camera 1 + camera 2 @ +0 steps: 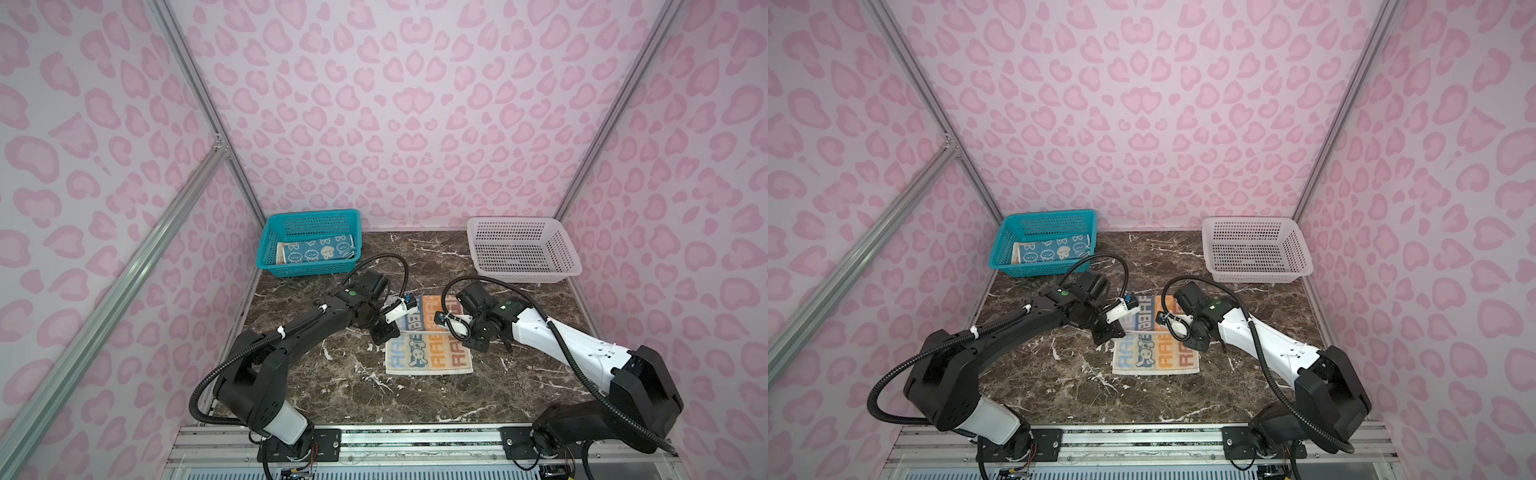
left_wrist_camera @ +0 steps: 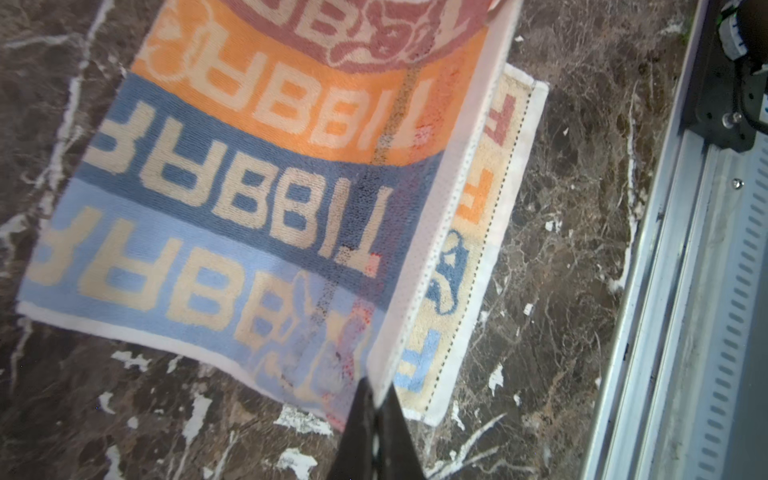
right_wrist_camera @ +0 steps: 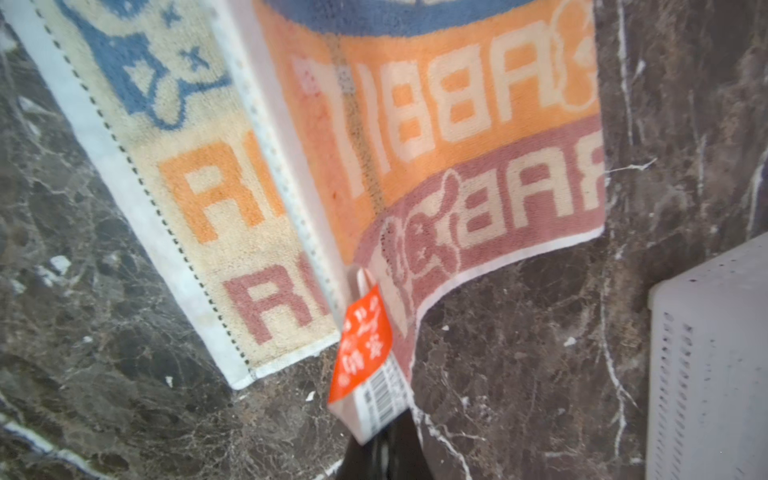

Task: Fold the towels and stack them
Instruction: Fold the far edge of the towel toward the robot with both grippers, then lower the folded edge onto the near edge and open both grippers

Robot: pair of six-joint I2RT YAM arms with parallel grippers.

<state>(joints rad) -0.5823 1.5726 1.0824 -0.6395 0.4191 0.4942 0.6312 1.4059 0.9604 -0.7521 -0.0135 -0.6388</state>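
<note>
Dark marble tabletop (image 1: 415, 399) inside pink leopard-print walls. The RABBIT towel (image 1: 428, 353) sits mid-table between the arms, mid-fold. Its near half lies flat with the cream face up, and its far half is raised and turned over, showing the coloured bands. The left gripper (image 2: 376, 395) has its jaws pressed together on one corner of the raised hem. The right gripper (image 3: 380, 440) pinches the other corner, right by the orange tag (image 3: 361, 340). In both wrist views the raised hem hangs short of the near stitched hem, so a strip of the flat half is uncovered. My read is that the fold-in-half is about midway. To do it well, bring both corners toward the near edge at the same pace and height and keep the cloth taut between them so it doesn't sag or skew. Lay hem on hem with the corners matched, and open only once the cloth rests down. The tag could tuck under and make a bump. The blue bunny towel (image 1: 316, 249) lies in the teal basket (image 1: 266, 249) at far left, with an orange-cream cloth (image 1: 282, 254) peeking out beside it. The white basket (image 1: 573, 266) is at far right, well apart from the fold.
</note>
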